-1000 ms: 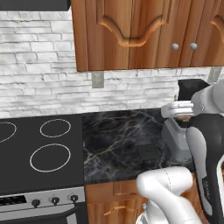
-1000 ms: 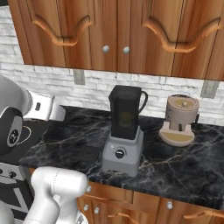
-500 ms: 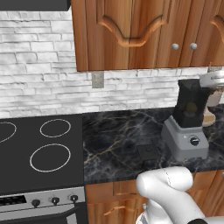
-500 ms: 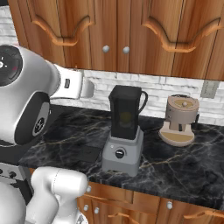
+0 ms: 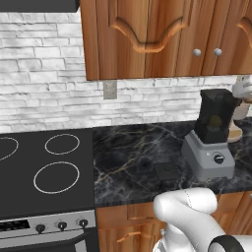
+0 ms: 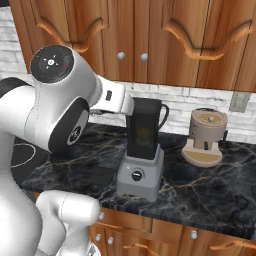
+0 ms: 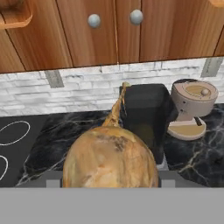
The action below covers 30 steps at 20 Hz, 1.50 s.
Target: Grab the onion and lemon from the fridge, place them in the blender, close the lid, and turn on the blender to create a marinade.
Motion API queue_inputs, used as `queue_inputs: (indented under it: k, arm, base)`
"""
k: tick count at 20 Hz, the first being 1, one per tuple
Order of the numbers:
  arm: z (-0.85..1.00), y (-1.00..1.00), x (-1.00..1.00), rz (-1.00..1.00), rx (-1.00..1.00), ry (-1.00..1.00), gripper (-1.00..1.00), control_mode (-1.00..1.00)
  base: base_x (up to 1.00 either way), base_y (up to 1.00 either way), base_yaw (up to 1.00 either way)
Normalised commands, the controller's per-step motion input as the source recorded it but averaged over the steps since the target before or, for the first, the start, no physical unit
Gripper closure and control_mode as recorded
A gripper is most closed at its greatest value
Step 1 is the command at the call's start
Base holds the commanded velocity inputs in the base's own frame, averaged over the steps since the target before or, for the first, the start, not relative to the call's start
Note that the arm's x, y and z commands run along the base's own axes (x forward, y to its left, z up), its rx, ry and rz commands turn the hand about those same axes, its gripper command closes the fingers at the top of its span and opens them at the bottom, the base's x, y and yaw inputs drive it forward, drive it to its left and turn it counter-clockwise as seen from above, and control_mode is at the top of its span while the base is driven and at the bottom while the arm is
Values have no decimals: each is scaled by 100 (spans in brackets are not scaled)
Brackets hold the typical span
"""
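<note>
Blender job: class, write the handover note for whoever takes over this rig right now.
Gripper: jaws shut on the onion, raised beside the top of the blender jar.
Lemon: a yellow shape seen through the jar, apparently already inside.
Lid: probably the dark square lying flat on the counter beside the blender base; the jar is open.
Done: both items fetched, lemon in.
Left: drop the onion into the jar, fit the lid, turn the front knob.
</note>
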Motion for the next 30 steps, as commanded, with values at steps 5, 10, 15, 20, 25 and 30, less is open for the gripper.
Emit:
queue_inputs:
  k: [5, 10, 15, 20, 25, 30]
  arm:
    - [-31, -31, 63, -1, 0, 5, 100, -100]
    - [0, -41, 50, 0, 0, 0, 100, -100]
    - [-33, -6, 67, 0, 0, 5, 100, -100]
    - [-35, -2, 56, 0, 0, 10, 100, -100]
    - [-39, -5, 39, 0, 0, 11, 100, -100]
    - [-1, -25, 21, 0, 0, 3, 100, -100]
  base:
    - [0, 0, 0]
    - [0, 0, 0]
    - [0, 0, 0]
    - [0, 0, 0]
    - [0, 0, 0]
    - [0, 0, 0]
